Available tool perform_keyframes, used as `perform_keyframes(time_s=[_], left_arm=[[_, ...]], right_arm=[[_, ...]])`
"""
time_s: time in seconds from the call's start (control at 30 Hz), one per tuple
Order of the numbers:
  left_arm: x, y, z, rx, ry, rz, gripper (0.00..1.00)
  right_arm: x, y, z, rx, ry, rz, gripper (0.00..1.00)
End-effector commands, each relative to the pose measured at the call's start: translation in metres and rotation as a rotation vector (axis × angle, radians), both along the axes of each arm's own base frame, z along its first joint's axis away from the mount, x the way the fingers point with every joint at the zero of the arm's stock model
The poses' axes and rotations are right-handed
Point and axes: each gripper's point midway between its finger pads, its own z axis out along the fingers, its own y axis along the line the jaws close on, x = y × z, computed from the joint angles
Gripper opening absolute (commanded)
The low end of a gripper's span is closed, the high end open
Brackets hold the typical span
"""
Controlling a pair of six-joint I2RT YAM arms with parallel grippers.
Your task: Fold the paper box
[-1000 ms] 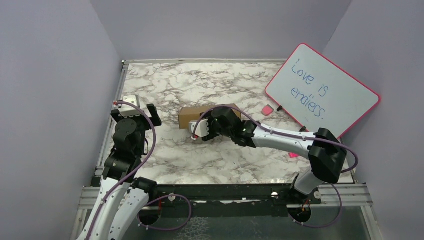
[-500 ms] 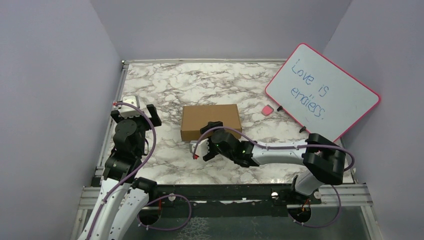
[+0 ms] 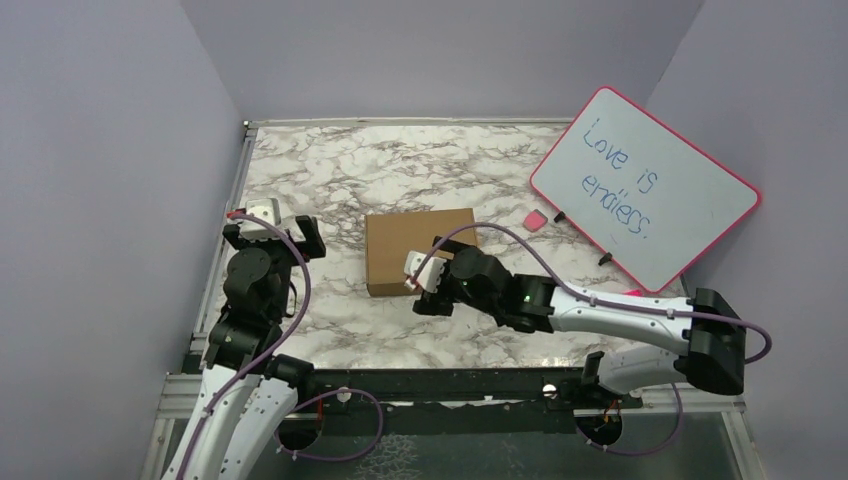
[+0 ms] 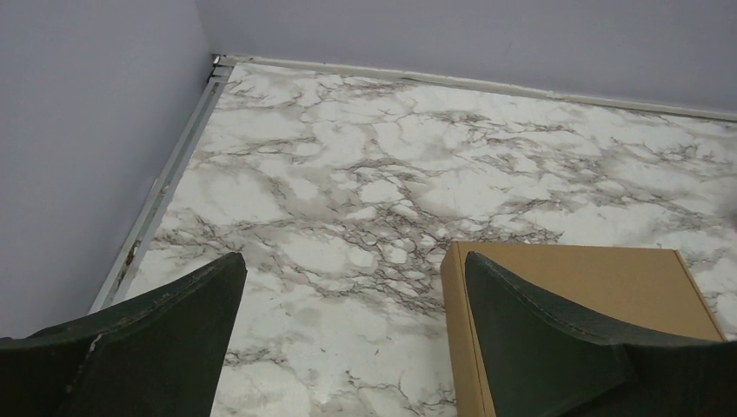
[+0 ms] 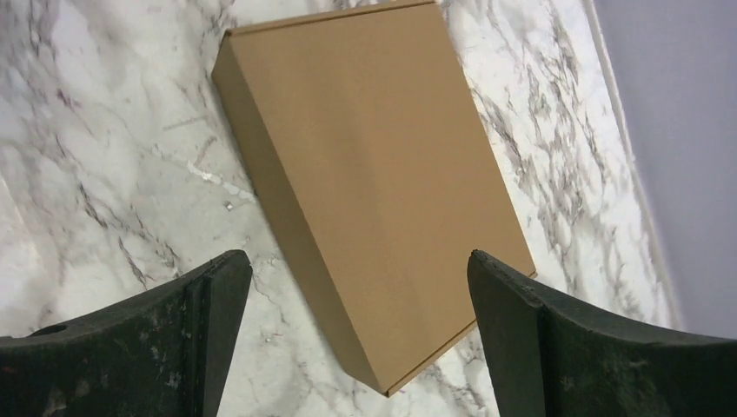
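Right end effector (image 5: 355, 269) stands wide over the paper box (image 5: 374, 165), empty; left end effector (image 4: 352, 265) likewise wide.

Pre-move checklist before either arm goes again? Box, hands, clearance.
1. Box closed, lid down flat: ok.
2. Box lying flat on table: ok.
3. Right hand open, nothing in it: ok.
4. Right hand clear of the box: ok; it only overlaps the near right corner in the top view.
5. Left hand open, empty, off to the box's left: ok.
6. Front flap tucked in and locked: cannot tell; no view shows the seam closely.
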Motion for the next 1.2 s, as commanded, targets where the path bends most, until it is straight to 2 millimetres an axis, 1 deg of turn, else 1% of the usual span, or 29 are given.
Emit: perform_keyframes(time_s=[0.0,0.1,0.17,0.23,0.3,0.37,0.43,0.5,0.57,0.7,0.87,0.97,1.03,1.17], left_arm=[[-0.008,-0.008,0.020,-0.038,-0.092,-0.059,0.97],[-0.015,-0.005,0.024,-0.052,-0.112,-0.055,0.99],[-0.020,-0.002,0.025,-0.064,-0.122,-0.041,0.99],[-0.024,0.002,0.026,-0.077,-0.129,-0.021,0.99],[-0.029,0.007,0.026,-0.087,-0.138,0.002,0.99],[-0.035,0.013,0.027,-0.098,-0.143,0.028,0.99],[-0.041,0.019,0.030,-0.110,-0.146,0.054,0.99],[-0.048,0.025,0.036,-0.120,-0.160,0.078,0.99],[-0.057,0.031,0.046,-0.133,-0.195,0.097,0.99],[-0.076,0.039,0.066,-0.150,-0.280,0.103,0.99],[-0.095,0.051,0.082,-0.192,-0.357,0.144,0.99],[-0.105,0.060,0.088,-0.217,-0.398,0.182,0.99],[-0.108,0.064,0.087,-0.227,-0.414,0.198,0.99],[-0.105,0.062,0.083,-0.242,-0.409,0.196,0.99]], right_arm=[[0.021,-0.025,0.026,0.232,0.147,-0.254,1.00],[0.057,-0.061,0.036,0.345,0.182,-0.439,1.00],[0.076,-0.090,0.051,0.443,0.179,-0.559,1.00],[0.091,-0.123,0.062,0.539,0.184,-0.683,1.00],[0.098,-0.158,0.071,0.641,0.183,-0.812,1.00],[0.098,-0.195,0.076,0.710,0.149,-0.939,1.00],[0.089,-0.228,0.082,0.768,0.091,-1.055,1.00],[0.074,-0.254,0.088,0.826,0.047,-1.136,1.00],[0.057,-0.274,0.094,0.890,0.019,-1.182,1.00],[0.027,-0.300,0.114,1.014,-0.035,-1.178,1.00],[0.002,-0.320,0.137,1.116,-0.106,-1.131,1.00],[-0.005,-0.328,0.143,1.121,-0.140,-1.125,1.00],[-0.007,-0.331,0.143,1.115,-0.155,-1.133,1.00],[-0.006,-0.329,0.138,1.118,-0.147,-1.125,1.00]])
